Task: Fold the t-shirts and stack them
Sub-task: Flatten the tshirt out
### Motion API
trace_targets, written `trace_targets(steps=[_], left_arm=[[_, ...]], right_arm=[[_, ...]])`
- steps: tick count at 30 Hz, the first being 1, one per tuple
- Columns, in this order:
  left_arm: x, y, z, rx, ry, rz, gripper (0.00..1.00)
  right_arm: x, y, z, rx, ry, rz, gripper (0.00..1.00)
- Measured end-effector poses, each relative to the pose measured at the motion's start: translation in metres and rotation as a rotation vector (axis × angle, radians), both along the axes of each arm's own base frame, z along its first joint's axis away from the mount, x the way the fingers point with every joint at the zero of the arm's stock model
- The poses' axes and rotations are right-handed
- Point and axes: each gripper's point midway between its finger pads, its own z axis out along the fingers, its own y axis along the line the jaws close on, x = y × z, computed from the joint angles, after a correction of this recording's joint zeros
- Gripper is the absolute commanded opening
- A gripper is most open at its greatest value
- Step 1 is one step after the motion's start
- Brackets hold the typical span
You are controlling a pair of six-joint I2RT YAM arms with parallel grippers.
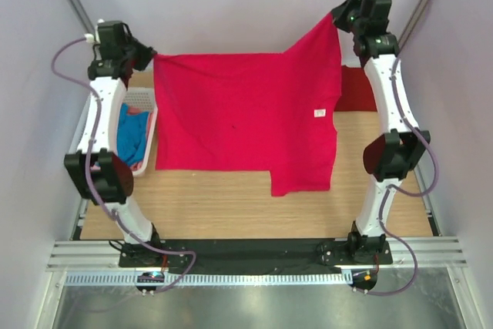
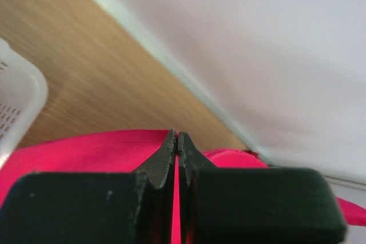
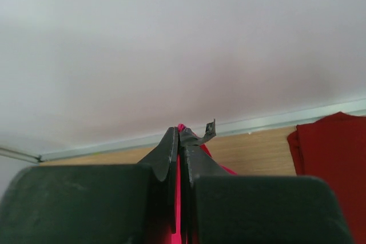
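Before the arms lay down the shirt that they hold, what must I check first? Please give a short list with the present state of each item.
1. Left gripper shut on the bright red t-shirt: ok.
2. Right gripper shut on the same shirt: ok.
3. Shirt spread open between the two, no twist seen: ok.
4. Lower hem free of the table: cannot tell.
5. Bare wood in front of the hanging shirt to lay it on: ok.
6. Shirt apart from the white basket and the darker red shirt: cannot tell.
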Motion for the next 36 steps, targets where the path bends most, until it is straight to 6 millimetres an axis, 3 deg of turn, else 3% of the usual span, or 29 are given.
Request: trace_targets(steps=[4,6,7,8,10,13,17,20,28,32,34,36], left_arm=[[-0.049,-0.004,0.112,-0.016,-0.215,0.013,0.01],[-0.085,-0.005,0.165,-0.028,-0.333,0.024,0.0],[-0.107,-0.006,0.191,-0.032,-0.392,0.027,0.0],[-0.124,-0.007,0.208,-0.039,-0.435,0.031,0.0],[-0.167,-0.009,0.246,-0.048,-0.537,0.035,0.0],[-0.219,-0.013,0.281,-0.065,-0.638,0.035,0.0],[-0.265,-0.016,0.295,-0.077,-0.666,0.037,0.0],[-0.291,-0.017,0.302,-0.086,-0.675,0.042,0.0],[-0.345,-0.02,0.319,-0.133,-0.711,0.052,0.0],[-0.345,-0.021,0.305,-0.148,-0.654,0.055,0.0],[-0.334,-0.022,0.29,-0.15,-0.597,0.052,0.0],[-0.317,-0.022,0.269,-0.15,-0.525,0.049,0.0]], right_arm=[[-0.056,-0.007,0.089,0.045,-0.126,-0.039,0.01],[-0.1,-0.013,0.145,0.076,-0.231,-0.059,0.01],[-0.137,-0.019,0.182,0.097,-0.307,-0.072,0.01],[-0.153,-0.022,0.197,0.105,-0.341,-0.08,0.01],[-0.209,-0.029,0.243,0.123,-0.451,-0.094,0.01],[-0.283,-0.036,0.29,0.137,-0.582,-0.1,0.01],[-0.362,-0.041,0.324,0.15,-0.685,-0.1,0.01],[-0.412,-0.046,0.334,0.162,-0.734,-0.111,0.01],[-0.511,-0.081,0.343,0.177,-0.847,-0.275,0.01],[-0.522,-0.095,0.347,0.166,-0.874,-0.353,0.01],[-0.508,-0.096,0.346,0.145,-0.853,-0.362,0.01],[-0.479,-0.092,0.342,0.119,-0.815,-0.35,0.01]])
